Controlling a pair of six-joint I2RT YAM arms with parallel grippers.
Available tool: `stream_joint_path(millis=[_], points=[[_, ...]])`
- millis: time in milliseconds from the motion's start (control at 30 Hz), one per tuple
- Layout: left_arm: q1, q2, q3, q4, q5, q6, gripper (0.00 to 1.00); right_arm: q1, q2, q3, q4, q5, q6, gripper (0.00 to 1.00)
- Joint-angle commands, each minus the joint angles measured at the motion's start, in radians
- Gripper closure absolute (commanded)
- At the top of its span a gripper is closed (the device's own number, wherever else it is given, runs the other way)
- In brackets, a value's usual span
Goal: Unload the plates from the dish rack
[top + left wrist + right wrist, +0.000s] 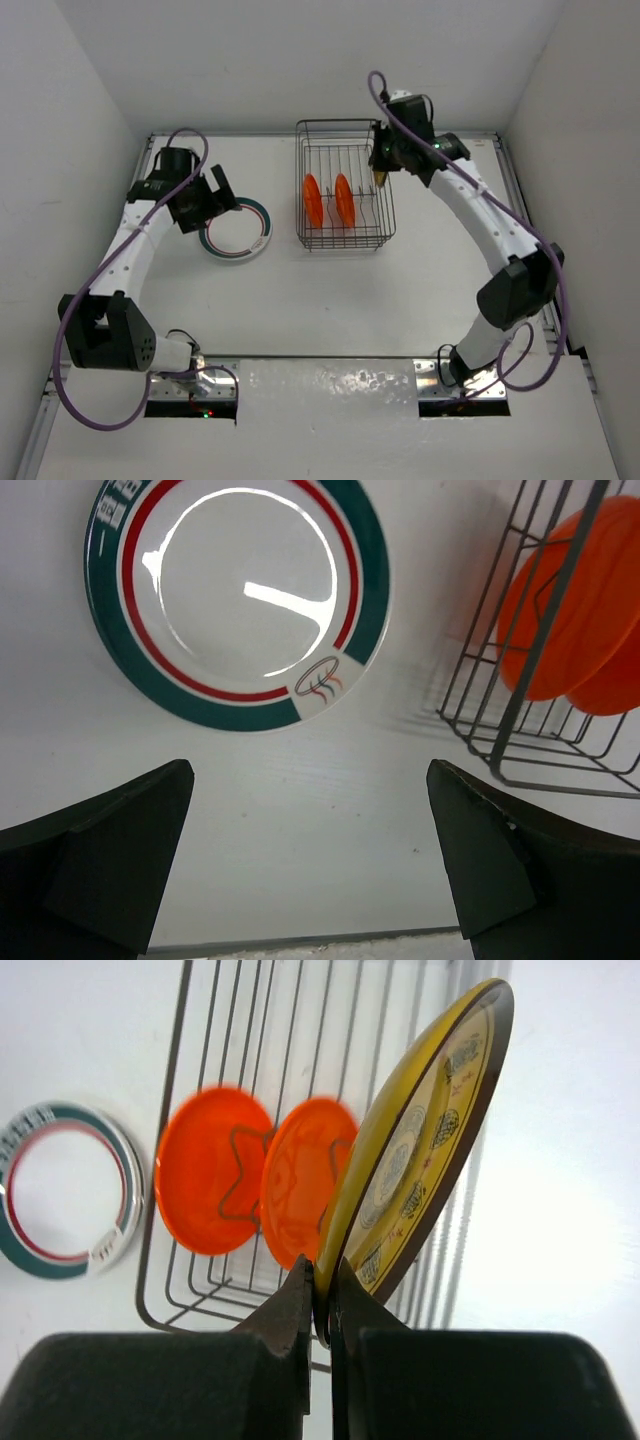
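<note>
The dark wire dish rack [346, 123] stands at the middle back of the table. Two orange plates [313, 200] [344, 198] stand upright in it. My right gripper [385, 165] is over the rack's right side, shut on the rim of a yellowish-brown plate [420, 1150] that is held on edge and tilted; its fingertips [300, 1305] pinch the plate's lower edge. A white plate with teal and red rings [237, 232] lies flat left of the rack. My left gripper [222, 195] hovers by it, open and empty [310, 850].
White walls close in the table on the left, back and right. In the left wrist view the ringed plate [240, 590] lies ahead, with the rack's corner [500, 730] and an orange plate [580, 610] to its right.
</note>
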Motion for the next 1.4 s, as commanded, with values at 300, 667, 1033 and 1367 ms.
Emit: stream_joint_path(millis=[300,667,1033,1367], points=[[-0.074,0.157,0.316,-0.013,-0.008,-0.023,0.0,-0.188,-0.009,-0.021,-0.251,0.249,-0.024,1.0],[-0.082,0.163,0.353,-0.062,-0.048,0.031,0.0,-0.315,0.283,0.002,-0.209,0.189,-0.104,0.78],[-0.081,0.119,0.242,-0.052,-0.156,0.048,0.0,-0.124,0.137,0.148,-0.092,-0.07,0.06,0.28],[-0.081,0.11,0.178,-0.034,-0.157,0.055,0.0,0.041,0.356,0.413,-0.084,-0.092,0.154,0.4]])
